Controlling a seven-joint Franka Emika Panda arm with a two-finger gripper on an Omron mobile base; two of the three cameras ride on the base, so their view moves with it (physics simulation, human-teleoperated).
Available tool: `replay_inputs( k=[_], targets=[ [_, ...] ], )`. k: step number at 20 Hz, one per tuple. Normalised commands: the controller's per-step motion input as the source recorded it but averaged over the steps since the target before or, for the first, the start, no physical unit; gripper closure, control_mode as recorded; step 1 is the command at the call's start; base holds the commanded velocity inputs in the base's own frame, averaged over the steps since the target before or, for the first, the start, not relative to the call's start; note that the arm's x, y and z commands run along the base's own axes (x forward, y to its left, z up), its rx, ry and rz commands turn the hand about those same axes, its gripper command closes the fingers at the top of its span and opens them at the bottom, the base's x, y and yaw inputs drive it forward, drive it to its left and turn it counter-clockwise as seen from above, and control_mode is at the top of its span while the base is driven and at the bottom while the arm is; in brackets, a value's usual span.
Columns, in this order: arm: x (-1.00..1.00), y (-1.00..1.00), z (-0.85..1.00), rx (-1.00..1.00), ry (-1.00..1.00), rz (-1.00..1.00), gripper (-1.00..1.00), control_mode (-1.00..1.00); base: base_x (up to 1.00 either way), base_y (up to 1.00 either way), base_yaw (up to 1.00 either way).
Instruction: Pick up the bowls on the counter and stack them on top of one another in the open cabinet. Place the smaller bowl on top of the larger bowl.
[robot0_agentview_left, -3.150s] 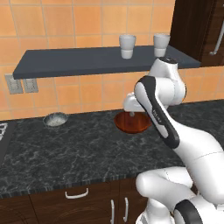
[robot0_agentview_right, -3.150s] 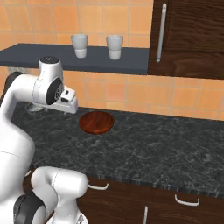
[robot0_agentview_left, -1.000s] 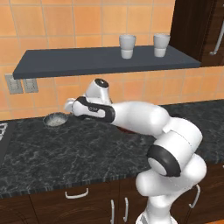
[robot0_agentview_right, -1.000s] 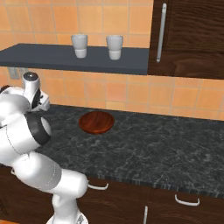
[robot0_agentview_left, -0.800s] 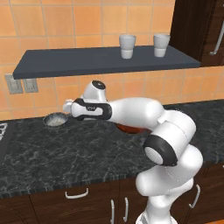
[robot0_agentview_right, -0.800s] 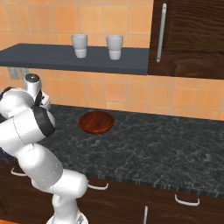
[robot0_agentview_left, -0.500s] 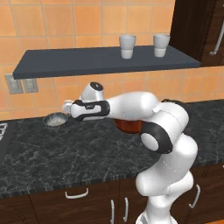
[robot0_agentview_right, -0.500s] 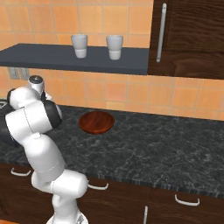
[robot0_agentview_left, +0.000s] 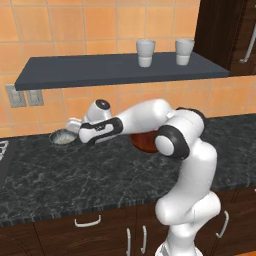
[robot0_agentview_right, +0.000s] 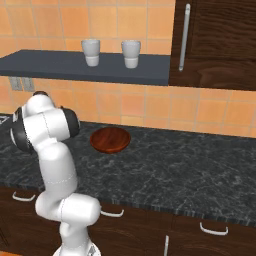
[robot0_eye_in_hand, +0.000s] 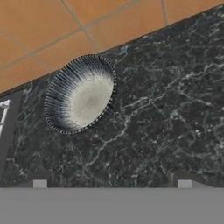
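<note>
The smaller bowl (robot0_eye_in_hand: 81, 93), silvery-grey and ribbed, sits on the black counter (robot0_eye_in_hand: 166, 113) close to the tiled wall. In the left base view the same bowl (robot0_agentview_left: 62, 136) lies at the far left, and my gripper (robot0_agentview_left: 71, 129) hovers just above and to its right, tilted towards it. Its fingertips (robot0_eye_in_hand: 40, 183) stand wide apart, open, with nothing between them. The larger bowl (robot0_agentview_right: 110, 138), reddish-brown, rests mid-counter, half hidden behind my arm in the left base view (robot0_agentview_left: 144, 143). The open cabinet (robot0_agentview_left: 125, 70) runs overhead.
Two white cups (robot0_agentview_left: 145, 52) (robot0_agentview_left: 184, 51) stand on the right part of the shelf. A wall socket (robot0_agentview_left: 20, 95) sits under the shelf's left end and a hob edge (robot0_agentview_left: 3, 150) lies left of the grey bowl. A tall dark cupboard (robot0_agentview_right: 215, 40) closes the right side.
The hand has crept slightly further left toward the grey bowl while the elbow has swung up. The jaws have stayed open and both bowls have stayed put.
</note>
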Motion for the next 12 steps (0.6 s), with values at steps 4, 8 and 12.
replay_inputs(
  k=[4,8,12],
  targets=[
    [0.36,0.11,-0.13,0.0,0.05,-0.09,-1.0,-1.0,0.0,0.0,0.0],
    [0.34,0.06,-0.21,0.0,0.12,-0.06,-1.0,-1.0,0.0,0.0,0.0],
    [0.35,0.04,-0.17,0.0,0.12,-0.04,-1.0,-1.0,0.0,0.0,0.0]
  ],
)
